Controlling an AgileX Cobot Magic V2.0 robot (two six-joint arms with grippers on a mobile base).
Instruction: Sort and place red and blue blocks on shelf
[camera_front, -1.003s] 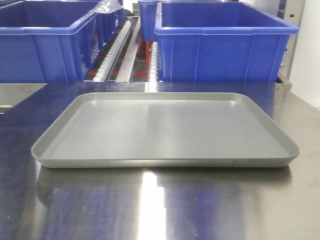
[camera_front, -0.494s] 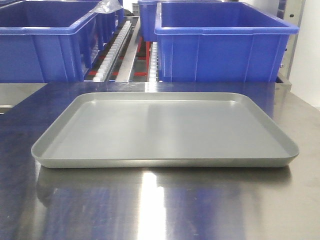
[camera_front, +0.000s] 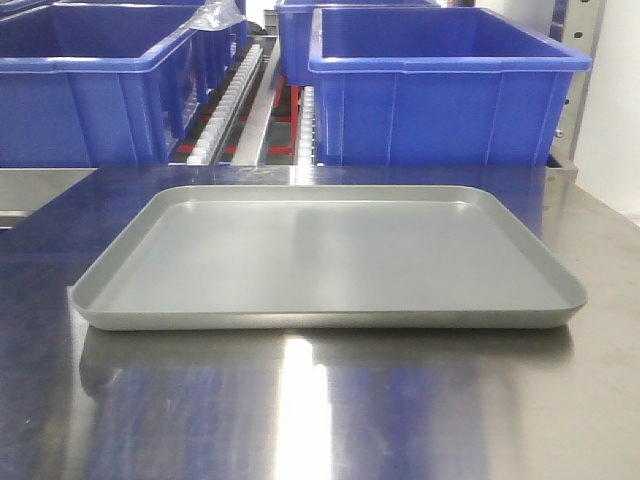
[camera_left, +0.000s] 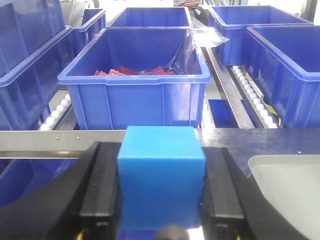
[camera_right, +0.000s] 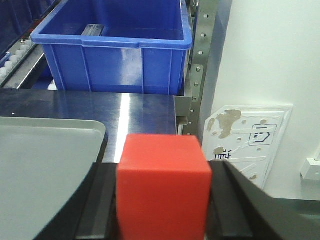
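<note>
Left gripper: clamped on a small matte bright blue cube, plain-faced and sharp-edged, with black pads flat against its left and right faces. Cube location: in the grasp, just short of the shelf front rail at 12 o'clock. Contact with the counter below: none.

Right gripper: clamped on a matching matte bright red cube, gripped the same way. Cube location: in the grasp, with the tray corner at 9 o'clock.

Shelf: tiered rack of brushed stainless-steel rails with white roller tracks, loaded with large blue moulded-plastic bins. Nearest bin at 12 o'clock in the left wrist view: red pieces inside, crumpled clear film at its 1 o'clock corner. Perforated steel upright at 1 o'clock in the right wrist view.

Shallow grey tray: rounded corners, low raised rim, dull satin finish.

Change against half a second earlier, front view: tray outline and bins drawn slightly inward from the frame edges, most clearly at the tray's 3 o'clock corner. Tray-to-bin arrangement unchanged.

Counter: polished stainless steel, with blue reflections of the bins and a bright vertical glare streak at 6 o'clock.

Room: plain white wall at 2 o'clock in the right wrist view. Stained white panel with printed marks at 3 o'clock.
</note>
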